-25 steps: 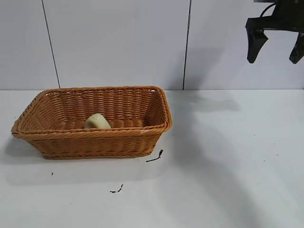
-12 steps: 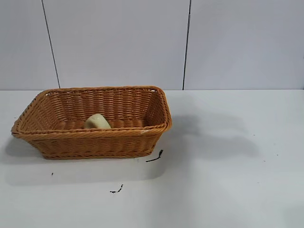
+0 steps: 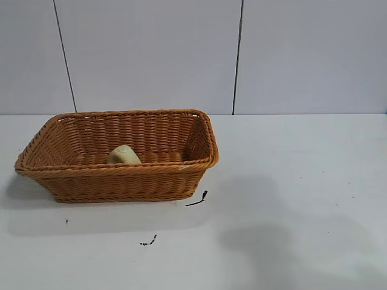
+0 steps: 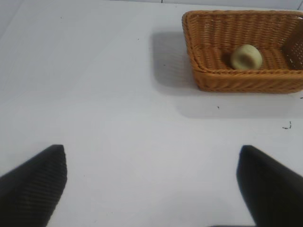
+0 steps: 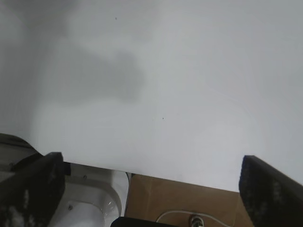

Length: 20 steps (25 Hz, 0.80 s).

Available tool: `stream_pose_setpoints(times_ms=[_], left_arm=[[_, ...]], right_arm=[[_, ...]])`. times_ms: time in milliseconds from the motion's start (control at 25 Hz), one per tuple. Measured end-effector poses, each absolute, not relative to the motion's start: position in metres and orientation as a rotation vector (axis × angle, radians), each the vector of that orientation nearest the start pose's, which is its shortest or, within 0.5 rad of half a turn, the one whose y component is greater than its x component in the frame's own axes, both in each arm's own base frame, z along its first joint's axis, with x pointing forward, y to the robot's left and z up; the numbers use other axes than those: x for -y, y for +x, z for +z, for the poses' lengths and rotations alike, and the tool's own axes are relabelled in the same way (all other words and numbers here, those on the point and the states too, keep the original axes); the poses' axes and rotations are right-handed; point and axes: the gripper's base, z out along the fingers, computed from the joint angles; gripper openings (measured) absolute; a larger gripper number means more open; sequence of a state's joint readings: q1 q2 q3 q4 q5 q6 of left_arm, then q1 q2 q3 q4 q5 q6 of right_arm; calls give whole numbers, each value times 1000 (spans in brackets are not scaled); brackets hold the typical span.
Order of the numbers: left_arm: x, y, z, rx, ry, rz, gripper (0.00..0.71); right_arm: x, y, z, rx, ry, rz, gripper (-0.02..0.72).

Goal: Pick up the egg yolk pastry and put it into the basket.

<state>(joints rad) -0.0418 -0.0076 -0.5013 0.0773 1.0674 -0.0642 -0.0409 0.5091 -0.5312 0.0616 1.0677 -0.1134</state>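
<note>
Desk (image 3: 302,181): white, carries one basket (image 3: 121,181). Basket: one egg yolk pastry (image 3: 124,155) inside, on floor near front wall. Left gripper (image 4: 151,184): jaws wide apart, empty, well apart from basket. Right gripper (image 5: 149,189): jaws wide apart, empty, over desk edge.

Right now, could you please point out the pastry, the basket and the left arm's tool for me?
pastry (image 3: 124,154): exterior view, on its rounded top.
basket (image 3: 121,170): exterior view, on the near braided rim.
left tool (image 4: 151,182): left wrist view, midway between its two dark fingertips, which stand wide apart.
</note>
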Motion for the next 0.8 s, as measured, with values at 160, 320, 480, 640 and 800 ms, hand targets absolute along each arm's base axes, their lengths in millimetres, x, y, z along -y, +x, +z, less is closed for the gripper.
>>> stream_pose_setpoints(times_ms=[160,320,480,640,800], left_arm=[[-6,-6,277,-2040,-27,26,696],[-6,-6,277,-2040,-27,26,696],[-6,-6,277,-2040,-27,26,696],[-6,-6,277,-2040,-27,26,696],[-6,-6,277,-2040,-27,26,696]], right_arm=[[-2,57,280,-2339,-71,2,694],[-3,44,287,-2215,-69,-8,694],[-4,30,291,-2108,-68,-14,694],[-4,13,294,-2005,-67,-21,694],[-5,-1,294,-1920,-68,-26,694]])
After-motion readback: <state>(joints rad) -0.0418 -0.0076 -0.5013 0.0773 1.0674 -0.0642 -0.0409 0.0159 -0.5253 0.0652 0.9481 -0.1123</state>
